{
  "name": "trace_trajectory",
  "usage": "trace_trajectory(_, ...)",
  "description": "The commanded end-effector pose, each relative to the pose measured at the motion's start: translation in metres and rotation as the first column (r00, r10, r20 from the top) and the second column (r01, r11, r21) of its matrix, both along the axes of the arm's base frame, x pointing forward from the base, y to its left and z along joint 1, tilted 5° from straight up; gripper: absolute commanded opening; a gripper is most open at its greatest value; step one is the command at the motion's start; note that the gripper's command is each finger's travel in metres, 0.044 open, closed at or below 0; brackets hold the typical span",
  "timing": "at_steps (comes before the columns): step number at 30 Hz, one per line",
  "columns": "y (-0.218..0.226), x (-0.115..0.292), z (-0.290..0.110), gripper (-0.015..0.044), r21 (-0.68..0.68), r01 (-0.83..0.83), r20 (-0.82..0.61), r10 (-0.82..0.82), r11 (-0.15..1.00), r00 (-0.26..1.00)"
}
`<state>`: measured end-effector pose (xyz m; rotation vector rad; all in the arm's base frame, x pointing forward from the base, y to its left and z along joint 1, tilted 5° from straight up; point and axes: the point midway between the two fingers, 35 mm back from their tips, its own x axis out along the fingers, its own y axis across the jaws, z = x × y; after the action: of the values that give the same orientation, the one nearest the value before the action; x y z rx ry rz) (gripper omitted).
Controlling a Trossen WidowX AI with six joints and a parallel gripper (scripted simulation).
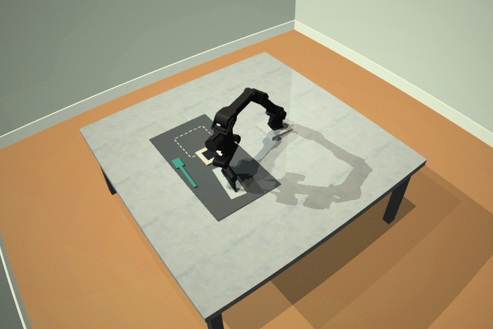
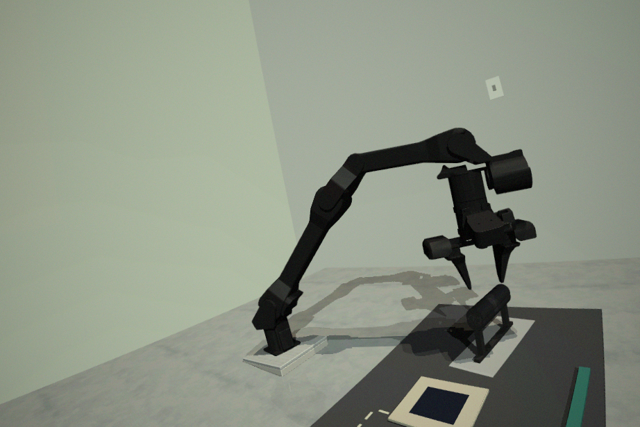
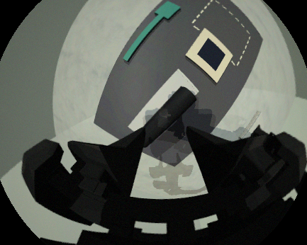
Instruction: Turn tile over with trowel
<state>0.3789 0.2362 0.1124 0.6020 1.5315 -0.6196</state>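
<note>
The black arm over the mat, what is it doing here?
The arm's gripper hovers open and holds nothing, just above a black cylinder on a small stand. The tile lies dark mark up beside the dashed outline, not turned yet. A teal flat tool lies untouched on the mat.

Matte black jointed arm [image 2: 315,228], tapered pointed jaws
</note>
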Motion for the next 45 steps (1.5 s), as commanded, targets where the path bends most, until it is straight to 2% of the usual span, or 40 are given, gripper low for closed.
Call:
trace_trajectory(1,0.0,0.0,0.0,0.027,-0.01,0.162,0.001,-0.162,0.987,0.987)
trace_trajectory(9,0.0,0.0,-0.001,0.027,-0.023,0.425,0.003,-0.425,0.905,0.905)
trace_trajectory(19,0.0,0.0,-0.001,0.027,-0.036,0.689,0.011,-0.689,0.724,0.725)
trace_trajectory(28,0.0,0.0,-0.002,0.027,-0.036,0.693,0.011,-0.693,0.72,0.721)
trace_trajectory(45,0.001,0.0,-0.029,0.027,-0.036,0.693,0.011,-0.693,0.72,0.721)
